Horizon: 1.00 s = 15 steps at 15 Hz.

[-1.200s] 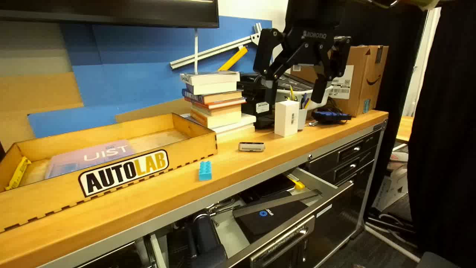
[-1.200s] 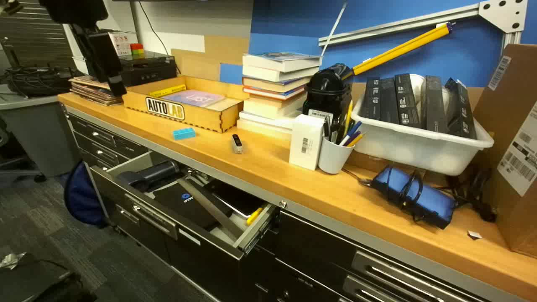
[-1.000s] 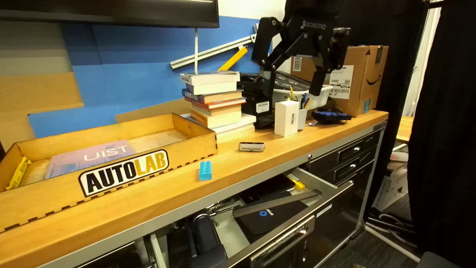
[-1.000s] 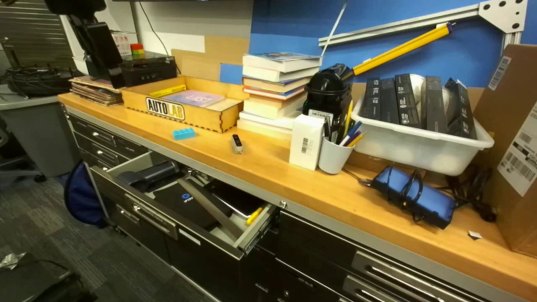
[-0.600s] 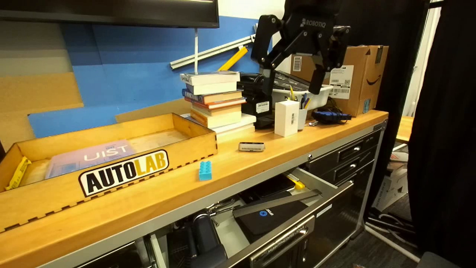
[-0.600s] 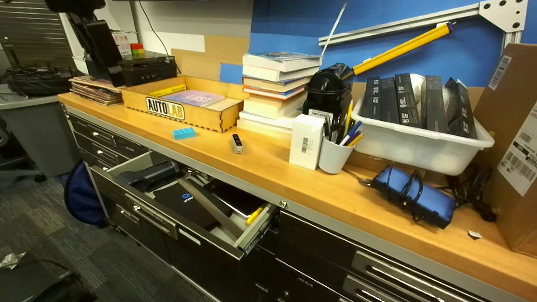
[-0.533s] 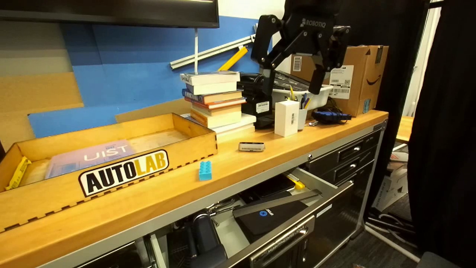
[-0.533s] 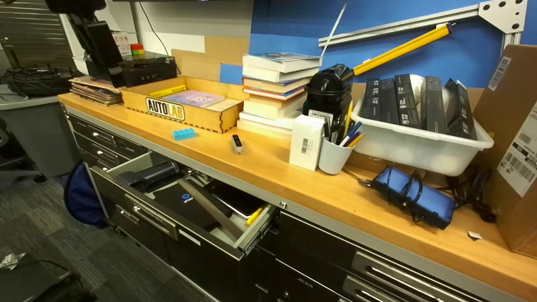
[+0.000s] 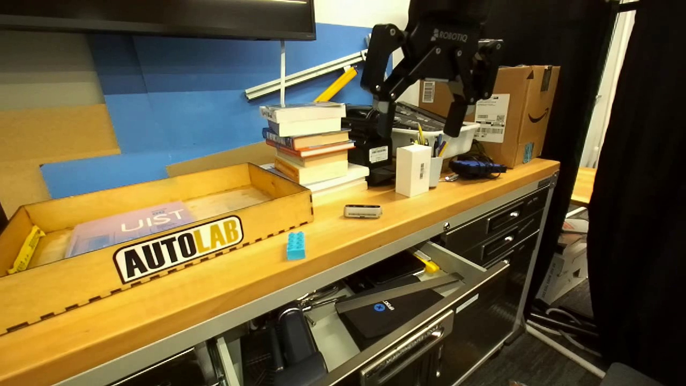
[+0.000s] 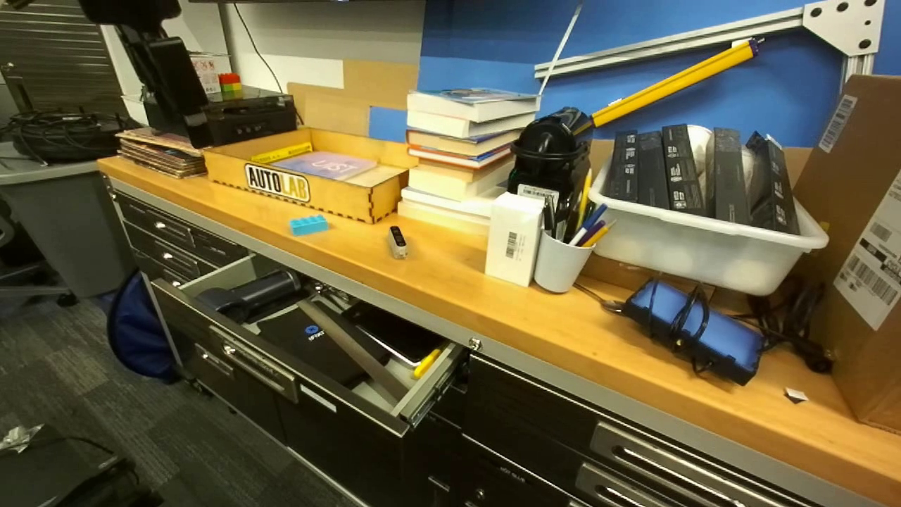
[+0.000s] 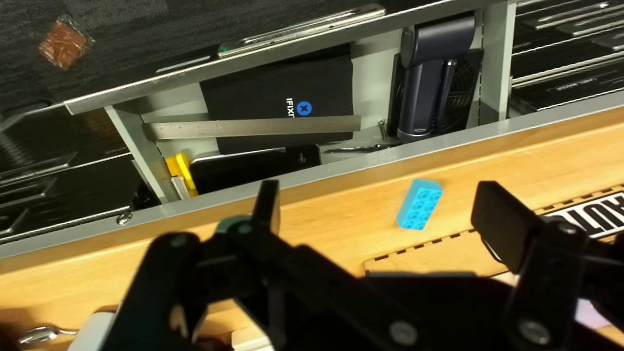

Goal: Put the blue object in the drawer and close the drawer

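Likely approach step. Black two-fingered pincer (image 9: 419, 128) spread apart, empty, well above the light-brown wooden tabletop (image 9: 332, 241). Small light-blue studded plastic brick (image 11: 420, 204) sits there, studs up, near the pulled-out wide dark-grey metal drawer (image 11: 373, 92). Next should be: centre over brick, lower, grip; drop-in and closing remain.

A stack of books (image 10: 464, 144) rises from a wooden worktop (image 10: 440, 266) just beside a shallow wooden tray (image 10: 343, 201) lettered AUTOLAB, in both exterior views. A white carton (image 10: 514, 239) stands next to a cup (image 10: 561, 266) holding pens (image 10: 588, 224); nearby, dark boxes (image 10: 683, 169) stand in a white bin (image 10: 690, 250) beside a cardboard box (image 9: 517, 102).
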{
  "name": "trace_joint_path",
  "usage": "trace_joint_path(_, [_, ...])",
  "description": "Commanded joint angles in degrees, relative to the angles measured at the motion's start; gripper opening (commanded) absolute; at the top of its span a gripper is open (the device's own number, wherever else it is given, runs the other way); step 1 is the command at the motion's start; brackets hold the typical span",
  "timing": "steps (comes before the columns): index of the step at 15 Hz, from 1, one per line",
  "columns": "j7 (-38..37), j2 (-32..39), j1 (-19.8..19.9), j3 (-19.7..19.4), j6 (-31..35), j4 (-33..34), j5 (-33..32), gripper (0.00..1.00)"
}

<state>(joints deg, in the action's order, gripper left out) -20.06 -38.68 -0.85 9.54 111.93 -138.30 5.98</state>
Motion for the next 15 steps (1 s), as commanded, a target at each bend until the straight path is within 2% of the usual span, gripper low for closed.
trace_joint_path(1, [-0.37, 10.65, 0.58, 1.05, -1.05, 9.26, -1.2, 1.0])
trace_joint_path(9, [-3.23, 38.52, -2.31, 2.07, -1.4, 29.3, -1.97, 1.0])
trace_joint_path(12, [-7.56, 47.96, -5.36, 1.89, -1.89, 35.53, -5.03, 1.0])
trace_joint_path(15, [-11.85, 54.11, -8.78, 0.52, -0.93, 39.82, -7.9, 1.0])
